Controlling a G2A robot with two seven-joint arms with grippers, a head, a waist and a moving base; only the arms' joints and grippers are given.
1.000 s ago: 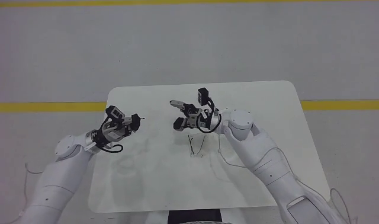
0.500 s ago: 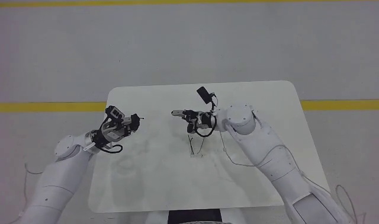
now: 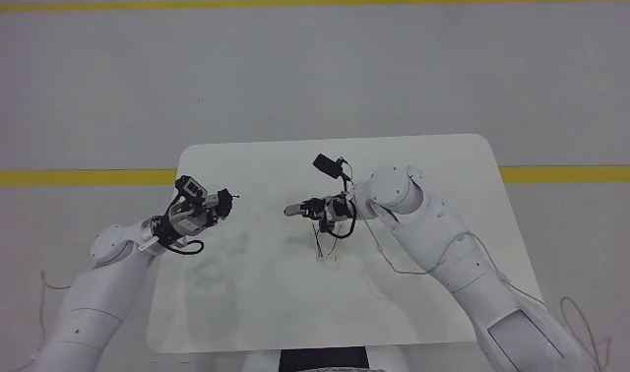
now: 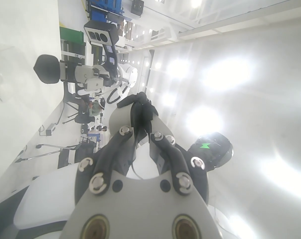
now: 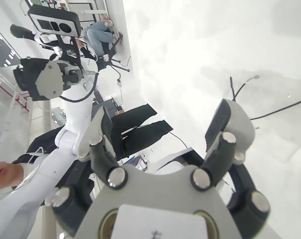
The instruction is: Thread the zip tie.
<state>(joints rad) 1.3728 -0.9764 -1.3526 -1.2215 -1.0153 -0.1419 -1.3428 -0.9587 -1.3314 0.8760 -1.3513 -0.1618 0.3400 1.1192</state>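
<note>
The zip tie shows as thin black strands, slightly bowed, standing up out of a small clear holder near the middle of the white table; two of them meet in a narrow V. My right gripper hangs over the table's middle, clear of the strands, its jaws spread wide with nothing between them. My left gripper is held up over the table's left part, jaws pressed together; I cannot tell whether they pinch anything.

A narrow strip of tabletop separates left jaws from right jaws.
</note>
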